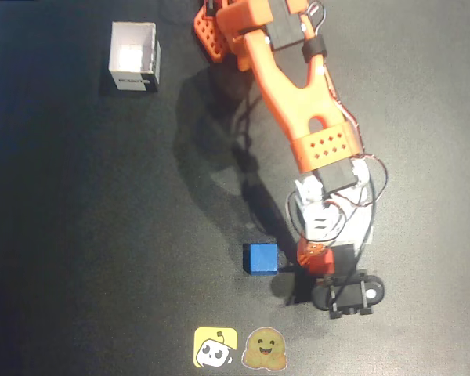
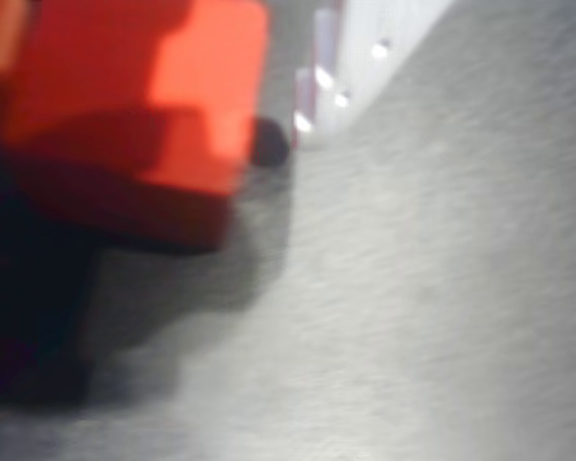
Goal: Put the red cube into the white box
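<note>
In the overhead view the orange arm (image 1: 298, 102) reaches down the picture over the dark bench (image 1: 78, 235), and its gripper (image 1: 317, 262) sits low at the end of it, with a black part of the wrist assembly just below. The red cube (image 1: 313, 252) shows as a small red-orange patch right at the gripper, mostly hidden under the white wrist piece; whether the fingers are closed on it or merely around it cannot be told from here. In the wrist view the red cube (image 2: 134, 115) looms large and blurred in the upper left, close to the camera, with dark shadow under it on the grey surface. The blue cube (image 1: 261, 258) lies just left of the gripper, apart from it. The white box (image 1: 135, 56) stands well away, up and to the left of the gripper, open side up. Two stickers (image 1: 239, 348) lie below the gripper near the picture's lower edge.
</note>
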Available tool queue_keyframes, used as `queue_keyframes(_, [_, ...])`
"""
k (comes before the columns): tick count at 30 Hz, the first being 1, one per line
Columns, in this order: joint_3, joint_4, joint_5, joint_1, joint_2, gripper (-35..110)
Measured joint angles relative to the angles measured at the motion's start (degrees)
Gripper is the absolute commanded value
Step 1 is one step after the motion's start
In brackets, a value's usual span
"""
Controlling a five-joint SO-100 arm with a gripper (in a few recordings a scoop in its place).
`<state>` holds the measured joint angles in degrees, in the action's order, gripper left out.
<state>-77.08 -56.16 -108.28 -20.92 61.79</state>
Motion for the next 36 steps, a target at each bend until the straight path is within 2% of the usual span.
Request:
queue_keyframes(7, [0.1, 0.0, 0.9, 0.9, -0.4, 0])
queue_keyframes(16, [0.3, -0.3, 0.9, 1.2, -0.6, 0])
queue_keyframes(26, [9.3, -12.7, 1.5, 1.5, -0.8, 0])
queue_keyframes(36, [17.6, -24.3, 8.6, 6.2, -0.6, 0])
